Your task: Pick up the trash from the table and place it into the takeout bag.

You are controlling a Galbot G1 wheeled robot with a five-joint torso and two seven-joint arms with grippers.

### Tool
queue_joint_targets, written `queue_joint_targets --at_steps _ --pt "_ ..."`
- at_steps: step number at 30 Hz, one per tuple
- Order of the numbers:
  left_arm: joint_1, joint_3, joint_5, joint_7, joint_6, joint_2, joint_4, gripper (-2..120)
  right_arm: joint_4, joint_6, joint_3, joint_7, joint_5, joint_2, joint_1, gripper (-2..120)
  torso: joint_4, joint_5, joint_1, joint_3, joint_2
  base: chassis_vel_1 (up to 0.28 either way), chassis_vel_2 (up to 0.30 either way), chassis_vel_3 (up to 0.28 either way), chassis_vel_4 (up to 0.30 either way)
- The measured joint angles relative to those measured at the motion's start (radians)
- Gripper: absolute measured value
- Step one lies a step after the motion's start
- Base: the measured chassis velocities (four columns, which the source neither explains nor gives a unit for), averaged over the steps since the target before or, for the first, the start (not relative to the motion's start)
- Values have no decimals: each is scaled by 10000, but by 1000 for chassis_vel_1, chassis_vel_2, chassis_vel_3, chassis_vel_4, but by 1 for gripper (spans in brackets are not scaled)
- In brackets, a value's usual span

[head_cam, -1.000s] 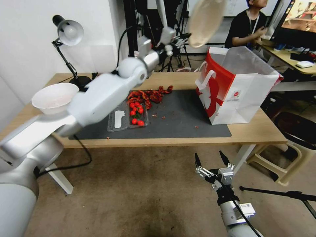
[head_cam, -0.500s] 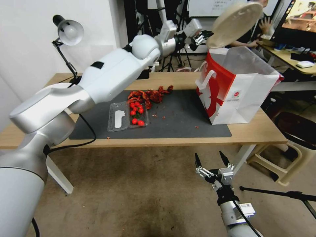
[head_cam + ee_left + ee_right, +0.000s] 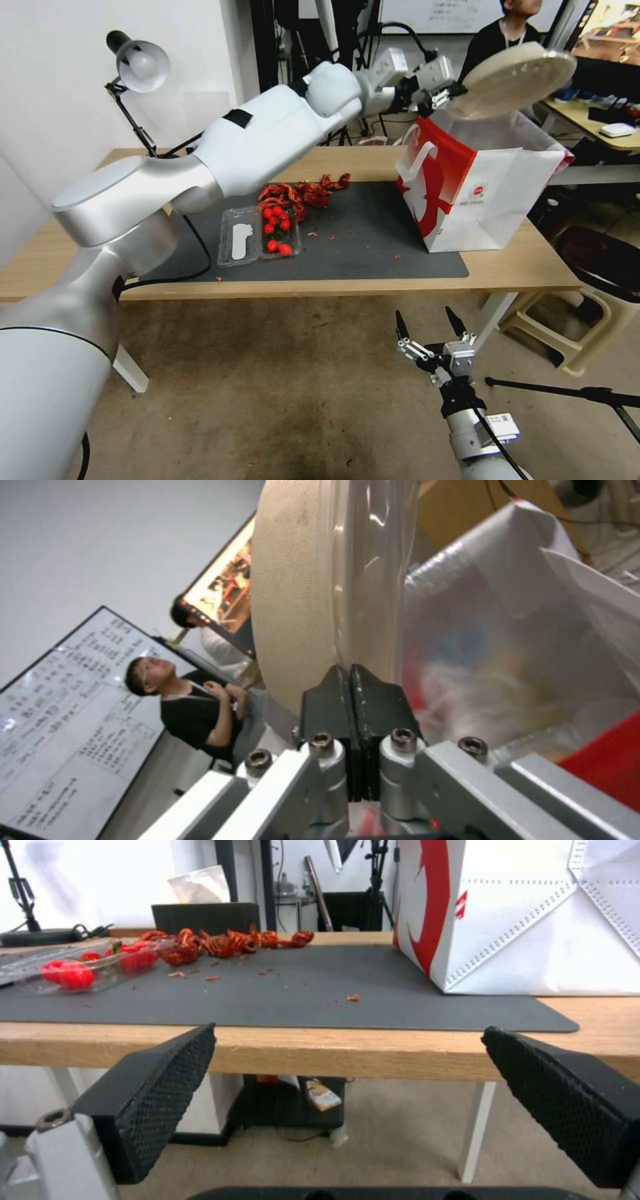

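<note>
Right end effector (image 3: pixel 353 1105) — two black cross-hatched fingers (image 3: pixel 163 1100) spread wide, below the worktop's front edge. Long light-wood worktop (image 3: pixel 347 1050) carrying a dark grey rectangular mat (image 3: pixel 280 1000). Boxy red-and-white paper takeout bag (image 3: pixel 527 915) standing on the mat's far corner. Clear plastic clamshell tray of red cherry tomatoes (image 3: pixel 80 971) — beside it, a heap of red crayfish shells. Small red crumbs (image 3: pixel 353 998) scattered on the mat.
</note>
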Motion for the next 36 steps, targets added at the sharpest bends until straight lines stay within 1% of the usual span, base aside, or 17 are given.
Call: queue_joint_targets --at_steps 8,9,16,19,20,21,22,24,26,27,28,30,31,32,33,34,36 --pt "59 300 74 -267 20 -42 54 1 27 -46 -25 -1 14 -21 65 100 0 0 -1 1 0 0 0 0 0" --pt "73 352 33 -385 20 -31 19 9 26 -46 -27 -1 16 -21 54 100 0 0 -1 1 0 0 0 0 0" --pt "75 451 -133 -719 10 -61 48 28 30 -34 -24 -22 20 -28 15 100 -2 1 -1 1 0 0 0 0 0" --pt "190 496 -733 -1251 80 5 -8 46 43 -34 -53 -27 12 -15 0 100 -3 1 -2 0 0 0 0 0 0" --pt "190 496 -733 -1251 80 5 -8 46 43 -34 -53 -27 12 -15 0 100 -3 1 -2 0 0 0 0 0 0" --pt "262 471 -951 -1514 122 80 -94 51 43 -35 -63 -27 11 -14 8 100 -4 1 -1 1 0 0 0 0 0" --pt "442 318 -1240 -2307 234 216 -319 57 39 -40 -69 -28 11 -12 39 100 -1 0 -1 0 0 0 0 0 0" --pt "493 276 -1309 -2550 250 251 -382 57 37 -41 -69 -28 11 -12 46 100 -1 0 -1 0 0 0 0 0 0" --pt "942 -113 -1476 -4381 463 572 -945 71 18 -48 -76 -27 11 -2 70 100 -1 0 -2 0 0 0 0 0 0" --pt "942 -113 -1476 -4381 463 572 -945 71 18 -48 -76 -27 11 -2 70 100 -1 0 -2 0 0 0 0 0 0" --pt "1111 -247 -1427 -4916 578 679 -1163 74 12 -48 -76 -26 11 1 70 100 -1 0 -1 0 0 0 0 0 0" --pt "1712 -640 -1279 -6854 1274 1074 -1998 86 -3 -50 -42 -16 -8 29 47 100 0 -1 -1 0 0 0 0 0 0" --pt "1712 -640 -1279 -6854 1274 1074 -1998 86 -3 -50 -42 -16 -8 29 47 100 0 -1 -1 0 0 0 0 0 0" --pt "1850 -694 -1249 -7298 1435 1165 -2184 87 -3 -50 -26 -8 -14 38 32 100 1 -1 -1 0 0 0 0 0 0" --pt "2235 -757 -1078 -8299 1756 1396 -2630 95 6 -58 16 11 -25 65 -26 100 -1 -1 -1 0 0 0 0 0 0" --pt "2235 -757 -1078 -8299 1756 1396 -2630 95 6 -58 16 11 -25 65 -26 100 -1 -1 -1 0 0 0 0 0 0" --pt "2795 -841 -639 -9420 1940 1663 -3179 99 40 -65 45 20 -27 67 -41 100 -1 -2 -1 0 0 0 0 0 0"
